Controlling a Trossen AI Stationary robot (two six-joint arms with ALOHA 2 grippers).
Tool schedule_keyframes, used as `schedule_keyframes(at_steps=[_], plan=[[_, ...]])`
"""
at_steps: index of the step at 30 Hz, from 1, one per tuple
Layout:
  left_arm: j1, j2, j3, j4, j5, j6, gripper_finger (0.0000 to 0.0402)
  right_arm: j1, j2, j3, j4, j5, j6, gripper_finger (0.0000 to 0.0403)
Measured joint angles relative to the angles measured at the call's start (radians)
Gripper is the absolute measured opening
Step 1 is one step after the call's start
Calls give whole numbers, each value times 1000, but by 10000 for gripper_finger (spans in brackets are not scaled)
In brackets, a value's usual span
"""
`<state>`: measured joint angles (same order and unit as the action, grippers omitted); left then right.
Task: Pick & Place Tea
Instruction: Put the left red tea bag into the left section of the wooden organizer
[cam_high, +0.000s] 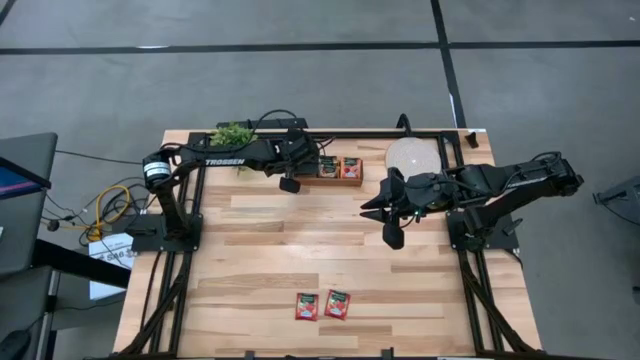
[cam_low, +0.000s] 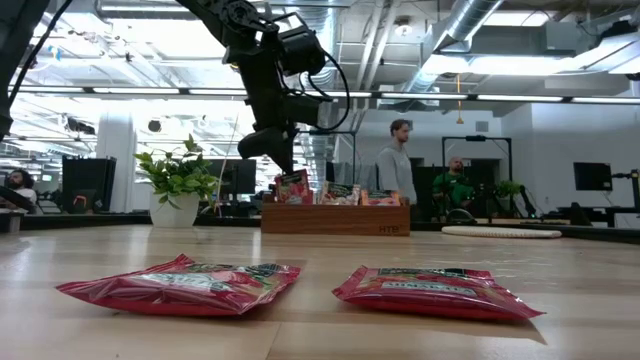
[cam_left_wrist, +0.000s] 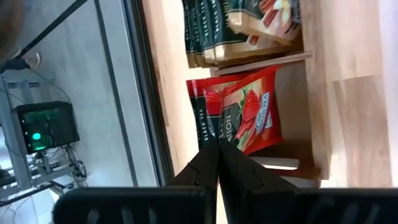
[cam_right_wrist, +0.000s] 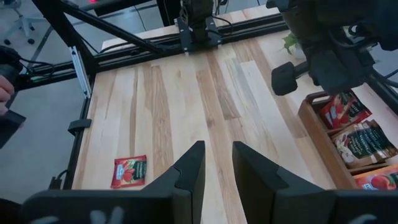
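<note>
1. Pale wooden tabletop (cam_high: 260, 260) carries two red tea sachets (cam_high: 322, 305) lying flat, side by side near its front edge, long sides running front to back.
2. At the back edge, a wooden box (cam_high: 340, 179) holds more sachets (cam_left_wrist: 239, 28) standing upright in rows.
3. Left end effector (cam_high: 291, 183) hangs beside the box, fingers clenched together on a red sachet.
4. Right end effector (cam_high: 384, 222) hovers mid-tabletop, fingers parted, holding nothing.

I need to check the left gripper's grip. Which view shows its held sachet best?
Left wrist view: the red sachet fills the frame, pinched by the shut left gripper. The low view shows it small; the high view hides it.
</note>
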<state>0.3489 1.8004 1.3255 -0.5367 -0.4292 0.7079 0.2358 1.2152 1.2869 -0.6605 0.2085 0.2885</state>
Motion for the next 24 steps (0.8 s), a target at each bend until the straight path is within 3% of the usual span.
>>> schedule_keyframes(at_steps=[24], plan=[[27, 2, 0, 4, 11, -7, 0, 6, 0, 0, 11, 1, 1, 75]])
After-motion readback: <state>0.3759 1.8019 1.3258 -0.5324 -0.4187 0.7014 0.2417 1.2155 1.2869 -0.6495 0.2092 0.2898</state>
